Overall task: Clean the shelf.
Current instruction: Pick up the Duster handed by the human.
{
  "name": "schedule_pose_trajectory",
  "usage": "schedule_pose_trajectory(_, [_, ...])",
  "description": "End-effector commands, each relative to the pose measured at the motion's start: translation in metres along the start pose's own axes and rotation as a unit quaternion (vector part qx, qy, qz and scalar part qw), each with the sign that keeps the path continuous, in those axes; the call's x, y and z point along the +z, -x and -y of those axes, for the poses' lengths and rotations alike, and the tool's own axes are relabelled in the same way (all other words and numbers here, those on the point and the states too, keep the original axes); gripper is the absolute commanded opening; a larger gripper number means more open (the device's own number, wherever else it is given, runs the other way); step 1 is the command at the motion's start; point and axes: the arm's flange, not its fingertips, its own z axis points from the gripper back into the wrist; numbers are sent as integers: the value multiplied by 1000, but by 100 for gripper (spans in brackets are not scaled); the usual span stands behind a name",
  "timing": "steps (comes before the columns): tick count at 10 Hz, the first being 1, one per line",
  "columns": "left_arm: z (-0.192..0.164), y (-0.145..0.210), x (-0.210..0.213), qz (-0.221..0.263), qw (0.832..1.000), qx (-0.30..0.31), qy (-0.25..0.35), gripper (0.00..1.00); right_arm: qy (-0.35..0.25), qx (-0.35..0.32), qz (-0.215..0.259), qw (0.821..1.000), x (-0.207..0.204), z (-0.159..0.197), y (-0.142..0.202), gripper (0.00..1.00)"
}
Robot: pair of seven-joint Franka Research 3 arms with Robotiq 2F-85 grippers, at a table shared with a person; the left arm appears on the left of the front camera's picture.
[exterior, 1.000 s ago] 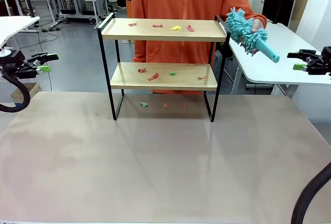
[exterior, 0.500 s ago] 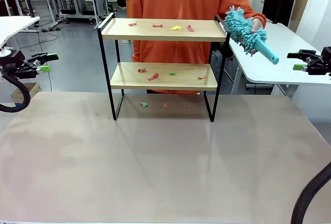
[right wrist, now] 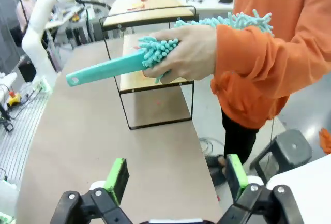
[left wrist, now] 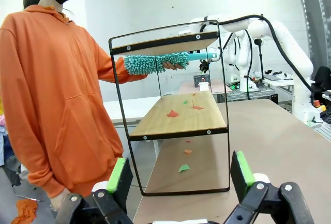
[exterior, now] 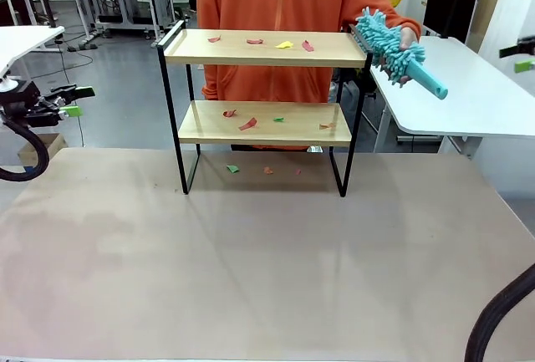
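The shelf [exterior: 259, 54] stands upright on the far half of the table [exterior: 251, 278], its long side facing the robot's edge of the table. It is a small two-tier rack: two light wooden boards sit level in a thin black metal frame with raised end rails. Small red, yellow and green scraps [exterior: 284, 44] lie scattered on both boards, and a few lie on the table beneath it.
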Motion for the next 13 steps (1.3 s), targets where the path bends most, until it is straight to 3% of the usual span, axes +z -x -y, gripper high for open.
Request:
schedule_pose_trajectory(1, [0,0,0,-2,1000,-8,0,100,27,-34,-108,993,-16,-8,-41,100])
schedule_pose_trajectory(3, [0,0,0,-2,1000,-8,0,100,102,-83,-179,975,-10,-43,-102,100])
schedule_pose_trajectory(5, [0,0,0,-2,1000,-8,0,100,168,-125,-238,949,-6,-60,-132,100])
schedule_pose_trajectory(6, [0,0,0,-2,1000,-8,0,100,193,-142,-239,941,-9,-58,-130,100])
schedule_pose_trajectory(7, [0,0,0,-2,1000,-8,0,100,161,-143,-136,967,-20,-45,-123,100])
schedule_pose_trajectory(8, [0,0,0,-2,1000,-8,0,100,177,-99,-226,953,12,-49,-147,100])
schedule_pose_trajectory(12, [0,0,0,-2,1000,-8,0,100,177,-115,-215,953,5,-49,-141,100])
schedule_pose_trajectory(13, [0,0,0,-2,1000,-8,0,100,216,-151,-221,939,-11,-76,-160,100])
